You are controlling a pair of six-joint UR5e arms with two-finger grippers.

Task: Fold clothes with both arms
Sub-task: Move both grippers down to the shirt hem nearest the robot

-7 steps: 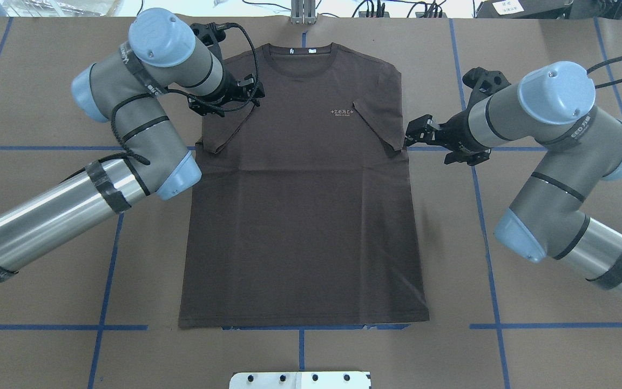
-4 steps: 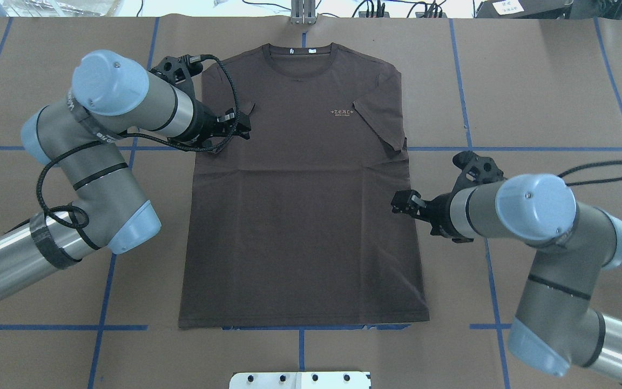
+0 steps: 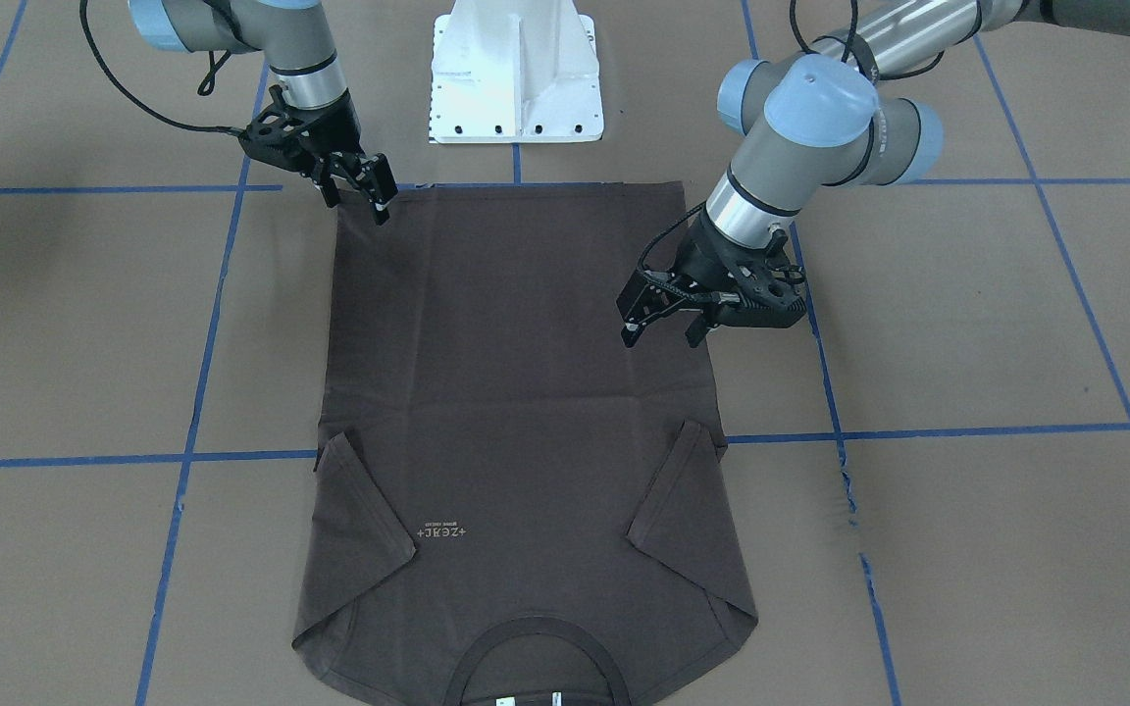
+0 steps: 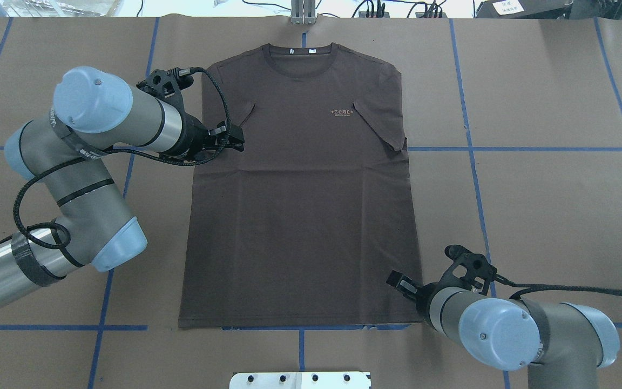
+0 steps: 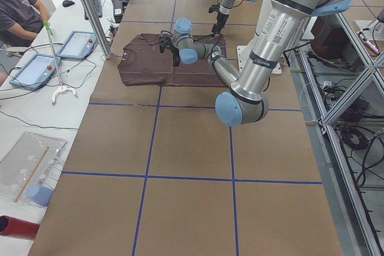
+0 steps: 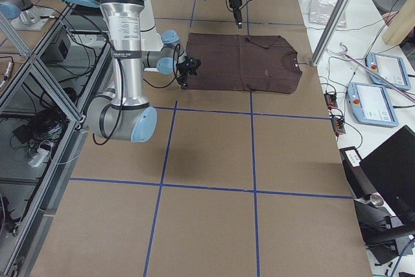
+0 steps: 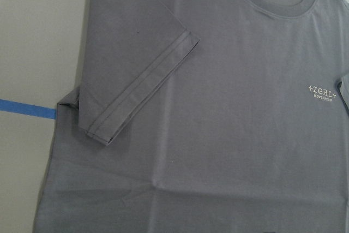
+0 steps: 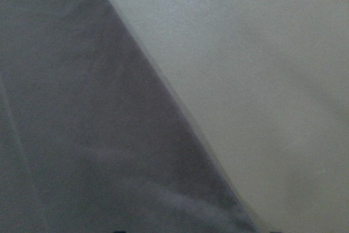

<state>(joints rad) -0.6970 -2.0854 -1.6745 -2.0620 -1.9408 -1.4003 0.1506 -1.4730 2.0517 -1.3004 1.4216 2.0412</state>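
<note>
A brown paper-covered table (image 4: 548, 216) crossed by blue tape lines (image 4: 505, 148) carries the dark brown T-shirt (image 4: 300, 216). It lies flat and chest up, its collar (image 4: 300, 56) at the far edge and its hem nearest the white base plate (image 4: 300, 380). Both sleeves are folded inward over the chest, the left-side sleeve (image 7: 139, 88) and the right-side sleeve (image 4: 382, 123) each lying at a slant. The left gripper (image 3: 661, 328) hangs over the shirt's left edge below that sleeve, fingers spread apart and holding nothing. The right gripper (image 3: 361, 194) sits at the hem's right corner, fingers likewise parted. Whether its fingertips touch the cloth cannot be told, while the left gripper is clear of it.
</note>
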